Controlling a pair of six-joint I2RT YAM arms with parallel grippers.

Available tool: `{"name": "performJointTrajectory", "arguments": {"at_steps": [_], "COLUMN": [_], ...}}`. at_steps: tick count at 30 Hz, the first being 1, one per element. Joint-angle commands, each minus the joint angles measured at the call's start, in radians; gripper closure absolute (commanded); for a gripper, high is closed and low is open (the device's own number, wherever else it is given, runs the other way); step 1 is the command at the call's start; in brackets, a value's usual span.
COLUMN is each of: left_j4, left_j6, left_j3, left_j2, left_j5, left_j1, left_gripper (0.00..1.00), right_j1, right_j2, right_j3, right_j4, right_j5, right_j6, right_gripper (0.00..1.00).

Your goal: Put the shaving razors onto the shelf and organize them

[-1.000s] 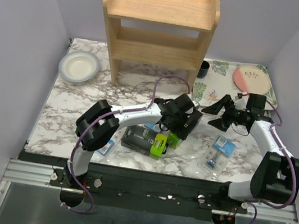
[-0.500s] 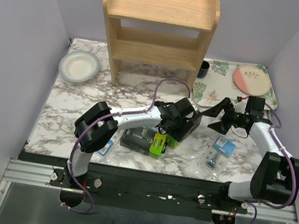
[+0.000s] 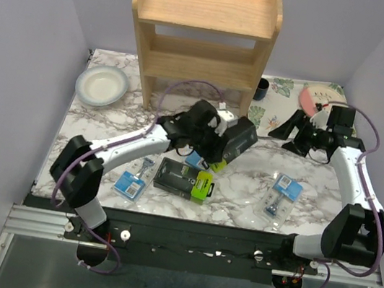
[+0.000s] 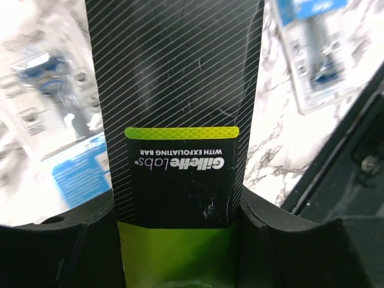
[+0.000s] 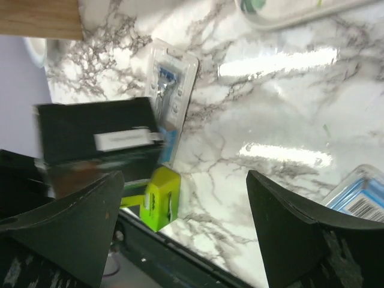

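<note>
At the near edge of the marble table, a black shaving-razor box with a lime-green end lies flat between two clear blister packs with blue cards, one to its left and one well to its right. Just beyond, the left gripper clamps a second black box by its lime-green end, fingers pressed to both sides; the box, marked "Gillette Labs", hangs tilted above the tabletop over a third blue-carded pack, which is partly hidden beneath it. To the right, the right gripper hovers with its jaws spread wide and nothing between them, above the edge of a floral tray. Farther back, a white bowl sits at the left, a small dark cup and a pink plate at the right. The light wooden two-tier shelf stands at the far end of the table, against the back wall.
</note>
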Motion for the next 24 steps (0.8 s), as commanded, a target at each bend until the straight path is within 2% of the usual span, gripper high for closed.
{"name": "performJointTrajectory", "arguments": {"at_steps": [1,2,3,5,6,8,10,12,15,19,24], "left_j4": [0.205,0.231,0.260,0.379,0.415,0.588,0.770,0.808,0.892,1.113,1.171], "left_j6": [-0.125,-0.159,-0.193,-0.304,-0.347,-0.480,-0.547,-0.572,-0.607,-0.780,-0.889], "left_j3": [-0.109,-0.161,-0.189,-0.279,-0.308,-0.397,-0.450,-0.467,-0.485,-0.549,-0.595], "left_j2": [-0.224,-0.250,-0.275,-0.344,-0.362,-0.402,-0.422,-0.424,-0.426,-0.422,-0.421], "left_j5": [0.274,0.317,0.406,0.493,0.556,0.619,0.697,0.736,0.814,0.850,0.857], "left_j1": [0.188,0.281,0.321,0.434,0.467,0.513,0.564,0.593,0.622,0.703,0.811], "left_gripper": [0.68,0.68,0.67,0.66,0.66,0.65,0.65,0.65,0.65,0.65,0.64], "right_j1": [0.039,0.055,0.091,0.142,0.200,0.263,0.354,0.424,0.461,0.474,0.530], "right_j2": [-0.023,-0.015,-0.011,-0.003,0.006,0.018,0.034,0.041,0.049,0.057,0.069], "right_j3": [0.140,0.174,0.195,0.227,0.263,0.298,0.347,0.379,0.442,0.467,0.481], "right_j4": [-0.091,-0.087,-0.087,-0.079,-0.077,-0.074,-0.076,-0.099,-0.145,-0.137,-0.062], "right_j5": [0.089,0.094,0.100,0.113,0.117,0.111,0.103,0.122,0.143,0.119,0.089], "right_j6": [-0.172,-0.186,-0.199,-0.237,-0.251,-0.289,-0.332,-0.358,-0.419,-0.481,-0.496], "right_gripper": [0.09,0.09,0.09,0.09,0.09,0.09,0.09,0.10,0.11,0.14,0.14]}}
